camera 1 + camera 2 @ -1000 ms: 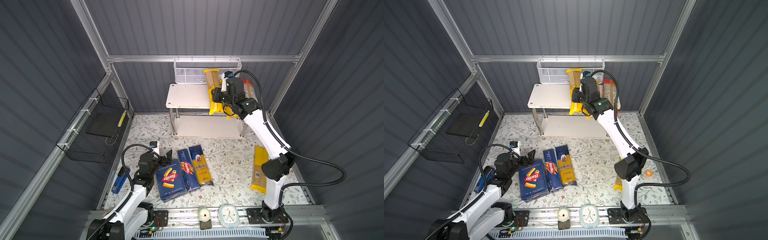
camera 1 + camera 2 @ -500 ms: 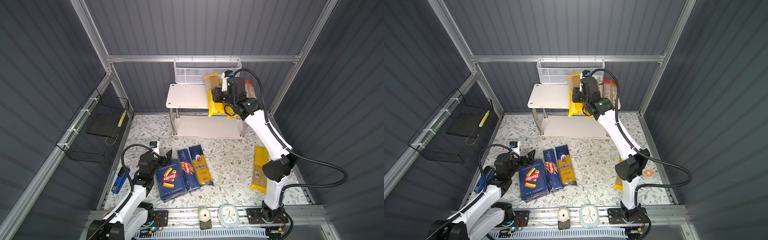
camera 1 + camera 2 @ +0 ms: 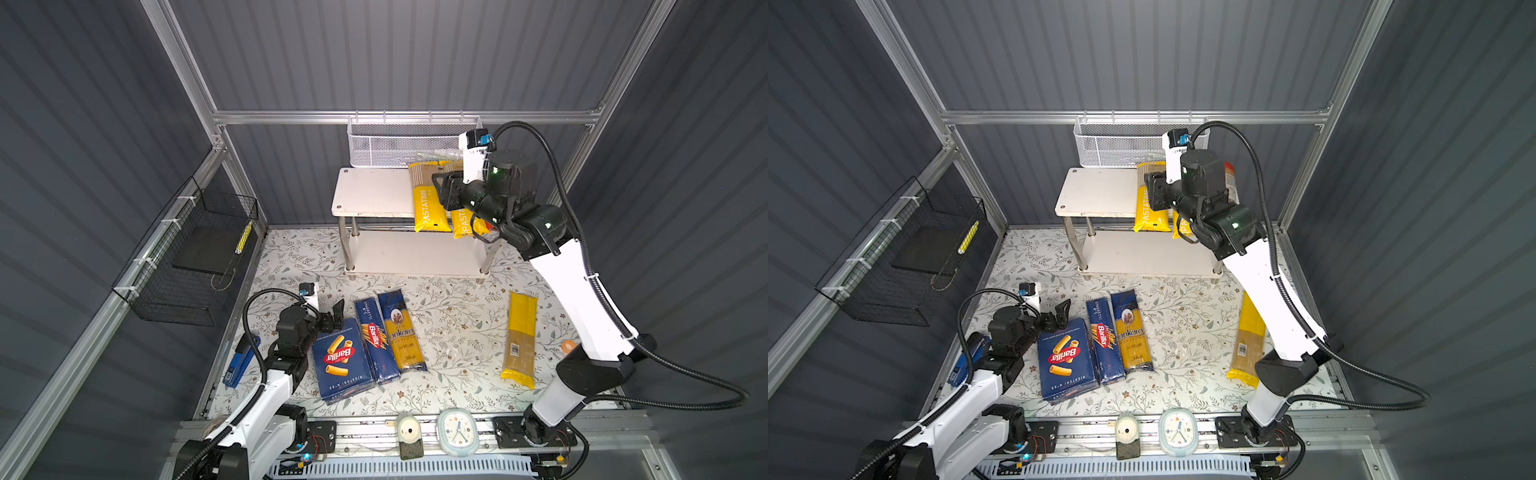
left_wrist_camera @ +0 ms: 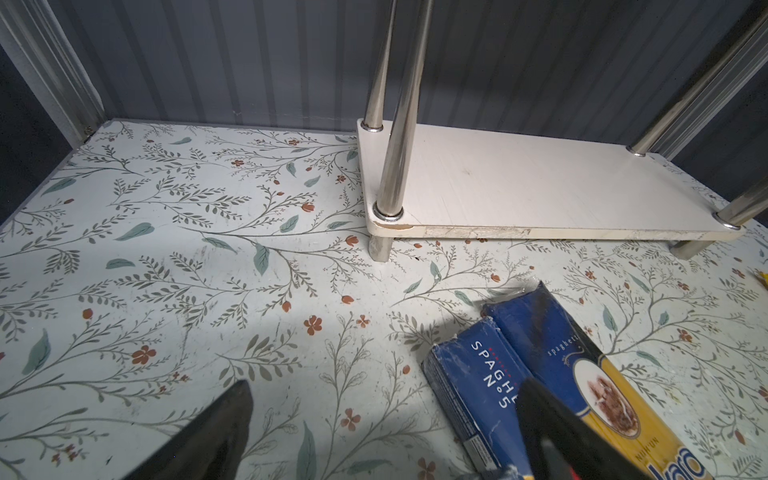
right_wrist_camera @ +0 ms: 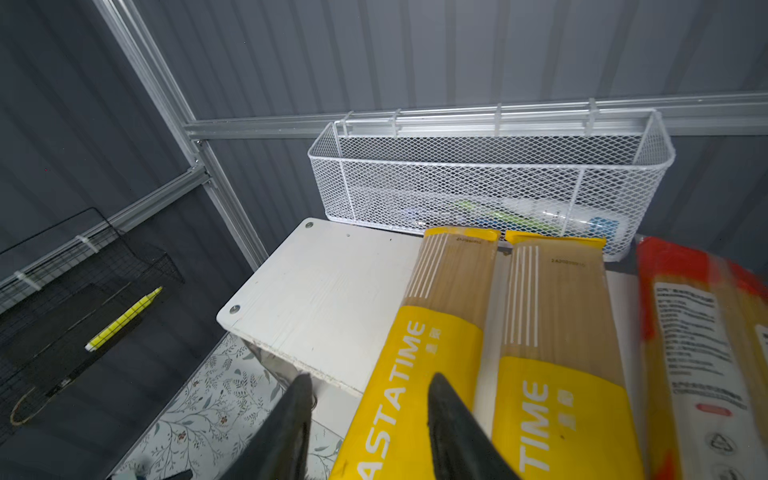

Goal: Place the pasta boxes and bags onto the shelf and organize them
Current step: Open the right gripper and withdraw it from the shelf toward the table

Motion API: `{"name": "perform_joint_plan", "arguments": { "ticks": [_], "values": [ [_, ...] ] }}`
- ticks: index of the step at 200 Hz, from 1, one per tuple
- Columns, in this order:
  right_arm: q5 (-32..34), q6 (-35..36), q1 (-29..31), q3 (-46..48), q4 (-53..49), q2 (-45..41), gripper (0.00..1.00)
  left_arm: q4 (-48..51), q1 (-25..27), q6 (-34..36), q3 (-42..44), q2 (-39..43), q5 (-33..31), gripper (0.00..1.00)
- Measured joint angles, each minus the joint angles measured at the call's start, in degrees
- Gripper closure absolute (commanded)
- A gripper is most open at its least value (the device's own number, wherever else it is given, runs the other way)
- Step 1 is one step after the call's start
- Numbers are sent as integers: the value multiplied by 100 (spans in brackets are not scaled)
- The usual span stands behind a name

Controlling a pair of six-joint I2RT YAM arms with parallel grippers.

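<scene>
Right wrist view blurs, crops red-clear bag (image 5: 702,332).

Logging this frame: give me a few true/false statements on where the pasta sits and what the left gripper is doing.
1. Two PASTATIME bags lie side by side on the shelf, on its top board. True.
2. The wide Barilla box sits on the lower board. False: the wide Barilla box lies on the floral table.
3. The red-clear bag is on the top board too. True.
4. The left gripper is shut on a box. False: the left gripper is open, holding nothing.
</scene>
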State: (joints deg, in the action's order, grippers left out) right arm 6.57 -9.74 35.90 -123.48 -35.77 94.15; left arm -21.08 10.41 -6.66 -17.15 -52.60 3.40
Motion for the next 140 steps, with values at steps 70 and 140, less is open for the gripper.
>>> {"name": "perform_joint_plan", "arguments": {
  "ticks": [70, 140],
  "values": [
    [-227, 573, 319, 2769, -212, -1628, 49, 0, 0, 0, 0, -2, 24, 0],
    [-544, 566, 315, 5471, 511, -3812, 44, -337, 0, 111, 79, -76, 518, 0]
  ]
}}
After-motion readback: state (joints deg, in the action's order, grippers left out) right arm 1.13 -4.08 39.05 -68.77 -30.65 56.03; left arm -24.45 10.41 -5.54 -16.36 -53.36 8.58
